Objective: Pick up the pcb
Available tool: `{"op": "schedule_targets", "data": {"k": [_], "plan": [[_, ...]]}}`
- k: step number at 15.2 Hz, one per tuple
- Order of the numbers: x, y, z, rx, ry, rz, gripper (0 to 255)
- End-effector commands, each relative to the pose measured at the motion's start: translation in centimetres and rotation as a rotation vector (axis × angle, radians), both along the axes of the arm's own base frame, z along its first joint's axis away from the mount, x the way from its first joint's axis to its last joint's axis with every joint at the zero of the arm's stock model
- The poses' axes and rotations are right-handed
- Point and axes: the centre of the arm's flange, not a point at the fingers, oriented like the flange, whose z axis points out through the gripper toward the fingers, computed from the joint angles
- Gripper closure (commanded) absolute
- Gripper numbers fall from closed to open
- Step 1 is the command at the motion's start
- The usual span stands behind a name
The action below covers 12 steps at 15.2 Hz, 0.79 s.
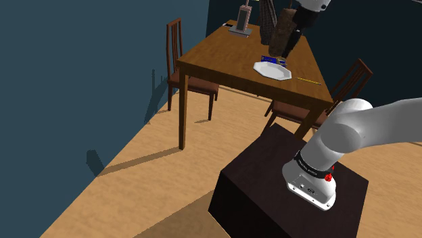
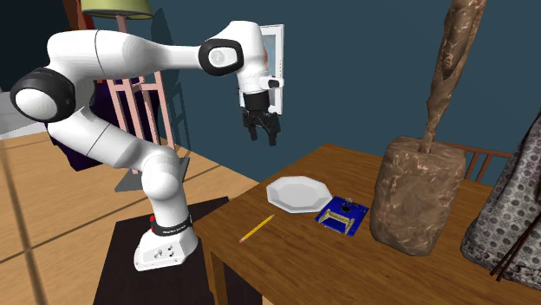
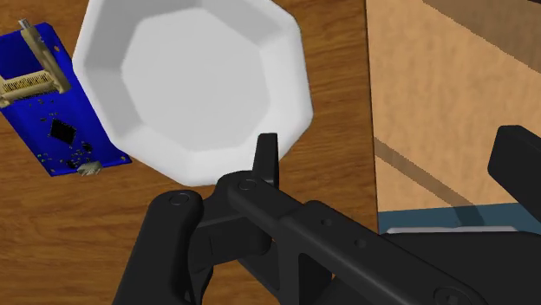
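Black two-finger gripper (image 2: 262,133) hangs above a white octagonal plate (image 3: 195,82), its fingers (image 3: 267,160) parted and empty; just beside the plate lies the flat blue rectangular pcb (image 3: 52,113) — light, stiff, likely fragile — best pinched across its edges.

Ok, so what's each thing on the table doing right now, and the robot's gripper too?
plate: right way up, empty.
blue board: lying flat on the table, next to the plate, untouched.
pencil: lying flat near the table's edge.
brown pot: standing upright, a stick in it.
gripper: open, empty, in the air over the table.
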Motion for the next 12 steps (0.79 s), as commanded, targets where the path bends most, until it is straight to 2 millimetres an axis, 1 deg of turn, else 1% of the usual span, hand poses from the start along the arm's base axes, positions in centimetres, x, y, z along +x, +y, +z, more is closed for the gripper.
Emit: {"op": "schedule_targets", "data": {"k": [1,12], "plan": [[-0.1,-2.2,-0.8,0.005,-0.011,0.018,0],[1.1,-16.7,-5.0,0.038,-0.066,0.1,0]]}}
